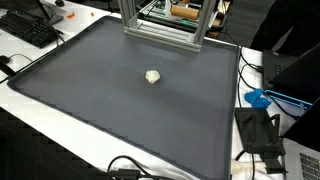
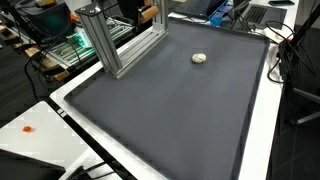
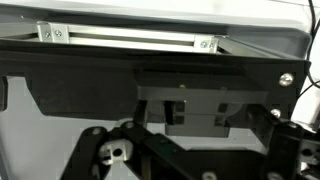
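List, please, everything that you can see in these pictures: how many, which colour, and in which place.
mat: one, dark grey, covers most of the table
table: one, white, under the mat
small lump: one, pale cream, alone on the mat
metal frame: one, silver, stands at one edge of the mat
keyboard: one, black, on the table beside the mat
blue object: one, just off the mat's edge, too small to name
orange specks: two, on the white table
cables: several, black, along the table's edges
gripper: one, black, in the wrist view only, open, holds nothing
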Robot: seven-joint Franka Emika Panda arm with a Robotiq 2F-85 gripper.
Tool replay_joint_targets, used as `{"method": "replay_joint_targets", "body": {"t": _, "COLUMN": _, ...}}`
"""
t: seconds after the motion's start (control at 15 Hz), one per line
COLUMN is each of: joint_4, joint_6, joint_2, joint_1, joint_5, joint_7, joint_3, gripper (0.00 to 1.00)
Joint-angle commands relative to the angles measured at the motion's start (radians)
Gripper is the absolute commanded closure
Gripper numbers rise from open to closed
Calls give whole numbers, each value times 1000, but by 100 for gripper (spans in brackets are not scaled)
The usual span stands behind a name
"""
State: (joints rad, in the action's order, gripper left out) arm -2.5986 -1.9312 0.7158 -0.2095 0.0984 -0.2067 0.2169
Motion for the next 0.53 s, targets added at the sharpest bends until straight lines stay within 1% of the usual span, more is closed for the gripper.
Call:
{"method": "replay_joint_targets", "body": {"t": 0.0, "joint_4": -31, "joint_6": 11, "joint_2": 32, "joint_1": -8, "joint_5": 48, "joint_7": -7, "joint_3": -1, "gripper": 0}}
{"method": "replay_joint_targets", "body": {"t": 0.47, "joint_4": -47, "joint_6": -5, "joint_2": 34, "joint_1": -4, "joint_5": 58, "joint_7": -12, "joint_3": 3, "gripper": 0}}
